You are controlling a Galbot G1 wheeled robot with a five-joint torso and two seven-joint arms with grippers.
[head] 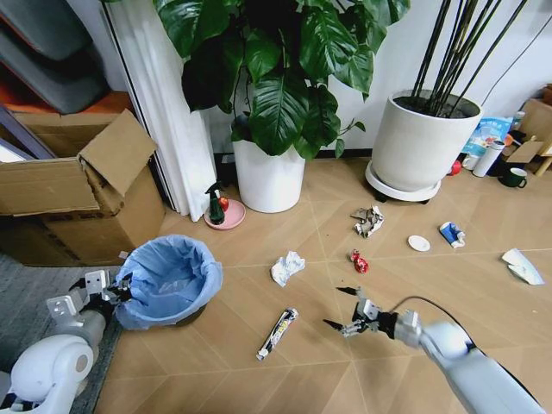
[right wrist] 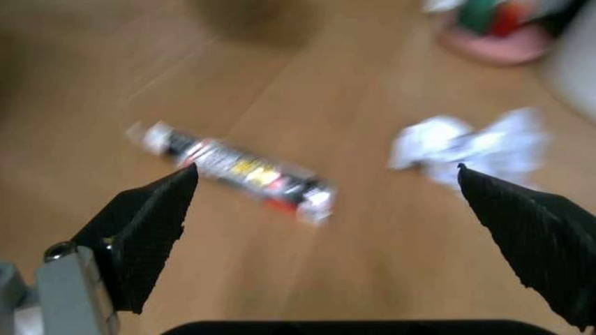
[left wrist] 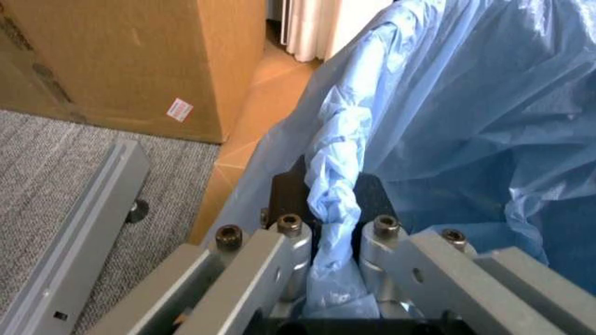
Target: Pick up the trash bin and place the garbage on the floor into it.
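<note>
Left tool: clamped on the trash bin rim, to hold it in place.
Right tool: spread wide, empty, held beside the tube.

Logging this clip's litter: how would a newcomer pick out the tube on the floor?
Start at the blue-lined trash bin on the robot's left. To its right on the wooden floor lies the tube, just ahead of the open right gripper. It is long, slim and printed; the nearby paper wad is crumpled white.

The left pincer is clamped low at the left; the right pincer gapes wide.
</note>
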